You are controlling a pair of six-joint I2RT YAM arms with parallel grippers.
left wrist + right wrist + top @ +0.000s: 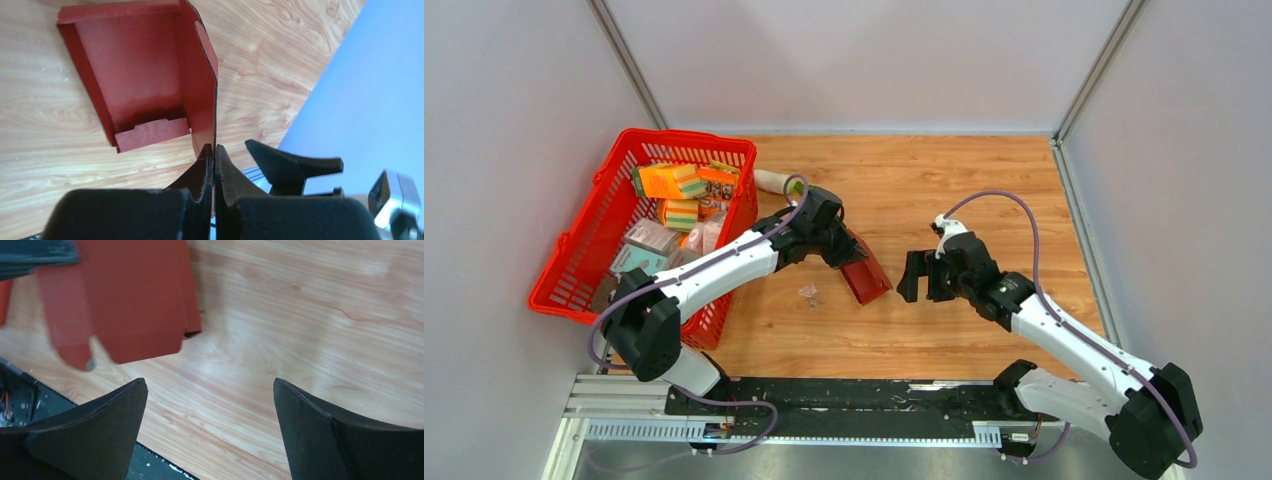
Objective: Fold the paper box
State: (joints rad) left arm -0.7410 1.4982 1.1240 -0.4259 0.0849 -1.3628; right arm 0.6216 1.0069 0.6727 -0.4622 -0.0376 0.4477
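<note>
Your wood table (984, 190) holds it all. The red basket (574, 262) of packets (669, 181) sits to the left of your left gripper (214, 154); the labels are too small to read. That gripper is pinched tight on one side wall of the box (865, 276). The box's long side runs straight out from it, hollow side toward the wrist. Your right gripper (210, 385), spread wide and holding nothing, is just beside the box. A tiny clear bit (809, 293) lies near.

Bare tabletop (944, 185) beyond paper box (865, 277)
</note>
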